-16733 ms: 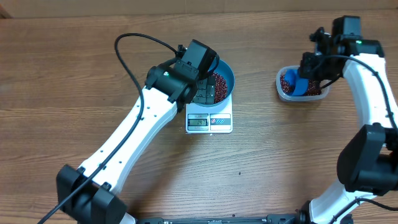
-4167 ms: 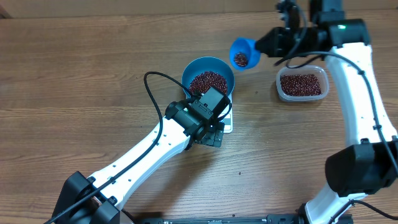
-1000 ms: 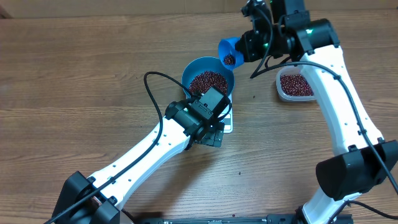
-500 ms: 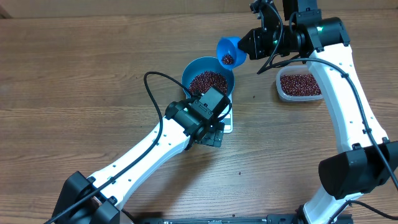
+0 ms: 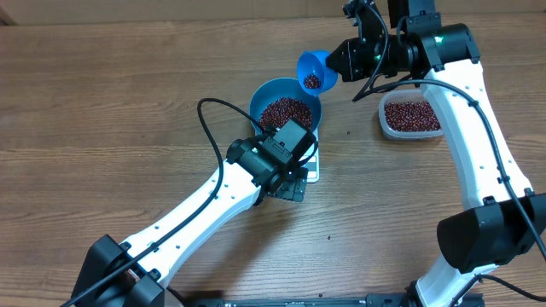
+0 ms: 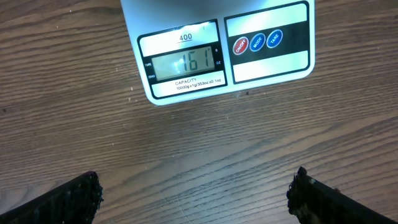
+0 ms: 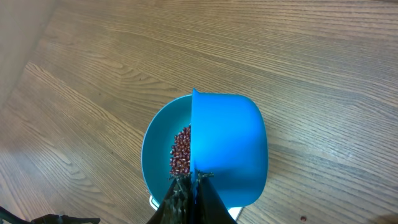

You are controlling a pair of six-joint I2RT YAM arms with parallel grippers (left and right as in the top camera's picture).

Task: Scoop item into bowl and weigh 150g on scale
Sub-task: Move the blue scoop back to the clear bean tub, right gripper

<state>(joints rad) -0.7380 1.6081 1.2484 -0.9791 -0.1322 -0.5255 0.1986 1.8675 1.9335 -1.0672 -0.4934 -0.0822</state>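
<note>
Black fingers of the right gripper [image 7: 189,188] pinch tight on the thin side wall of a smooth blue scoop [image 7: 227,148], whose rounded cup carries a small heap of beans and hangs over the far rim of the bowl [image 5: 254,106]. That deep, round, bright blue bowl holds a grainy mound of tiny oval red-brown beans [image 5: 286,112] and sits on the flat white scale [image 6: 217,53], its display reading 161. The left gripper [image 6: 196,194] hovers spread wide over the grained wooden table [image 6: 199,143] before the scale. A clear rounded tub [image 5: 383,117] of beans stands apart.
</note>
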